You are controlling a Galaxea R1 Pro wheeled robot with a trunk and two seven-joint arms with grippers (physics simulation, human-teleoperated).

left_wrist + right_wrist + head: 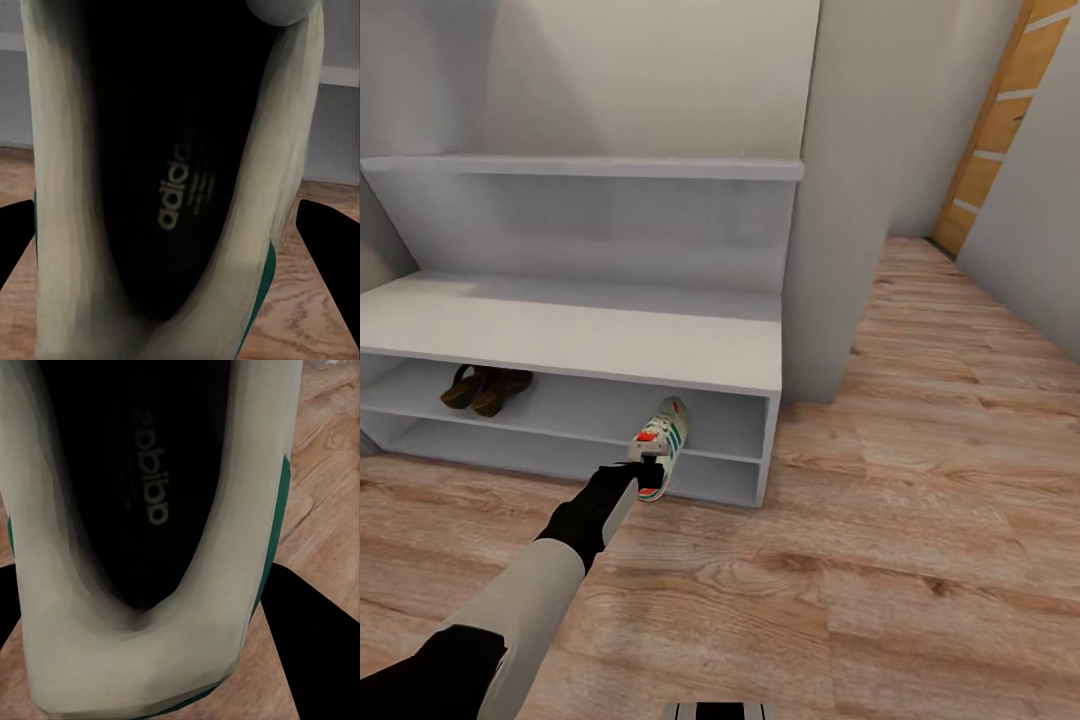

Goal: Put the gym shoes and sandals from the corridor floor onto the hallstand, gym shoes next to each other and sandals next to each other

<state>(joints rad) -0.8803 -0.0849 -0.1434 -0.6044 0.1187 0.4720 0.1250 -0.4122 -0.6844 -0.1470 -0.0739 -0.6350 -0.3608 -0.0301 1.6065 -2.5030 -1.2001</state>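
Observation:
One gym shoe (661, 447), white with green stripes and a red-orange heel patch, hangs tilted in front of the hallstand (580, 335), its toe reaching into the open shelf rows at the right end. My left gripper (650, 466) is shut on its heel. In the left wrist view the shoe's dark insole (176, 150) sits between the two black fingers (330, 240). My right gripper (161, 615) is shut on the second gym shoe (142, 547), held above the corridor floor (330, 472). Both sandals (485, 388) lie side by side in the upper shelf row, at the left.
A grey wall column (840, 200) stands right of the hallstand. The corridor floor (920, 520) stretches to the right toward a wooden door (995, 130). A floating shelf (590, 168) hangs above the bench top.

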